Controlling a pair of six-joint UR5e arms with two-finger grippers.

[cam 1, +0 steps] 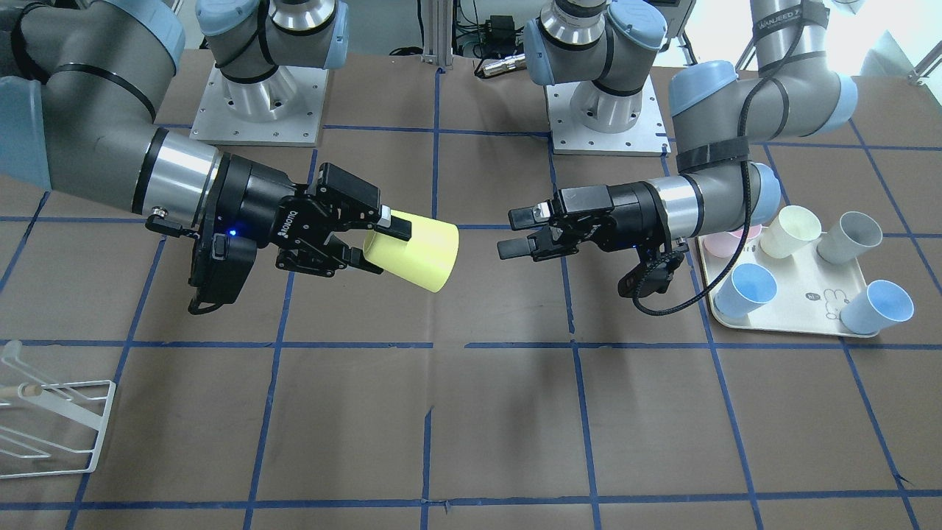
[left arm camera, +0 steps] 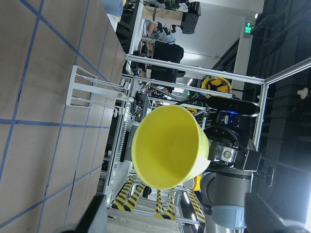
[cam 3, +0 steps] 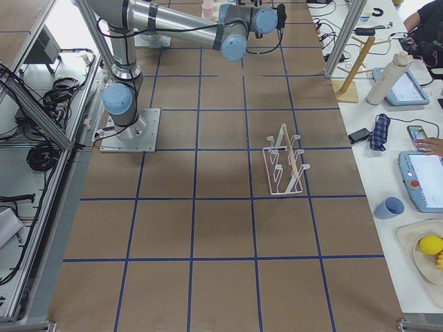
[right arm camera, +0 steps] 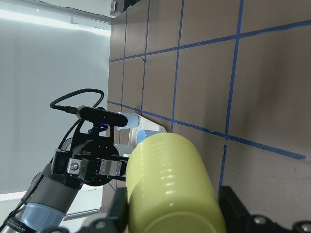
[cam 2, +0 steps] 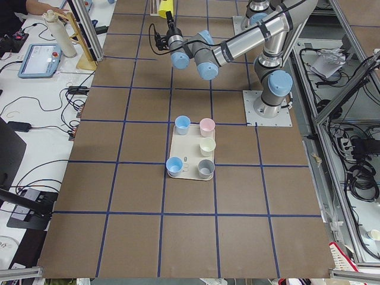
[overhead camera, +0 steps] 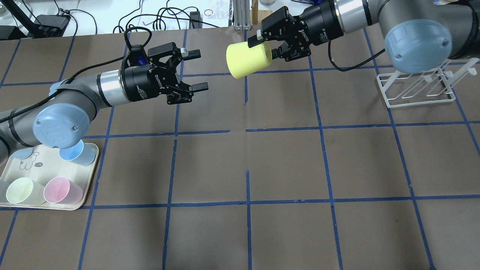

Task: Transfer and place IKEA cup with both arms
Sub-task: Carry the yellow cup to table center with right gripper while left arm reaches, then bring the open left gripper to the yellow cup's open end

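My right tool (cam 1: 383, 246) grips the IKEA cup (cam 1: 423, 254) by its base; my left tool (cam 1: 510, 233) gapes. Likely light, slick, squashable: I'd pinch the rim gently.

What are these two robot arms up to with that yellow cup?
The right arm holds the yellow cup sideways in mid-air, jaws shut on its base end. The left arm faces the cup's mouth across a gap, jaws open, not touching it. Other cups sit on a tray near the left arm.
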